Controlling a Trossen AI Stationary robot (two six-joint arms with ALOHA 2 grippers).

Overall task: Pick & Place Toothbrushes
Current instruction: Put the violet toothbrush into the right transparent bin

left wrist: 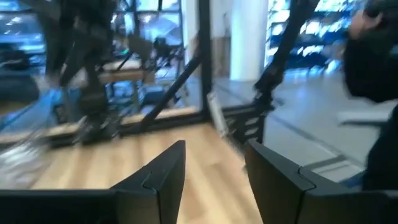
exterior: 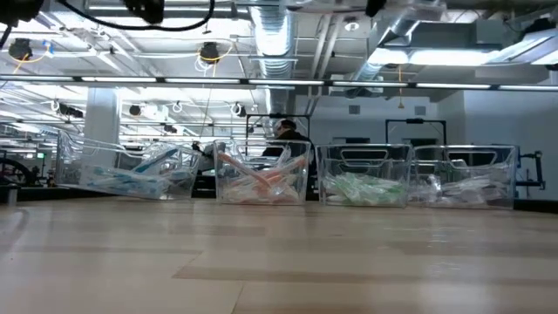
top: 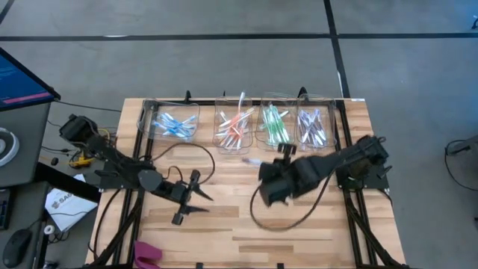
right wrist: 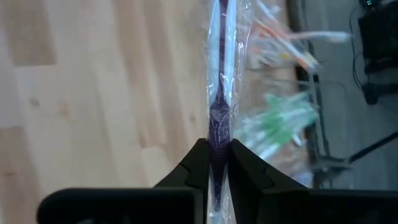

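You are looking at a wooden table with four clear bins in a row along its far edge. From the robot's left to right they hold blue toothbrushes, orange-red toothbrushes, green toothbrushes and purple toothbrushes. In the low view the same row shows as four clear boxes, each part filled with its own colour, so most of the sorting looks done.

The right gripper hangs over the middle of the table, a little in front of the orange-red and green bins. Its two dark fingers are clenched on a wrapped purple toothbrush, which runs straight out from between the tips in a clear sleeve. In the overhead view its pale far end pokes out to the left. It has not yet reached the purple bin, which stands further to the robot's right, so this brush is picked but not placed.

The left gripper waits over the table's left half, in front of the blue bin. Its fingers stand apart with nothing between them.

You see no loose toothbrush lying on the bare wood in the overhead view. By that judgement, the held brush may be among the last, and what remains is carrying it across and dropping it in with the purple ones. A pink object lies at the table's near left corner, apart from the work.
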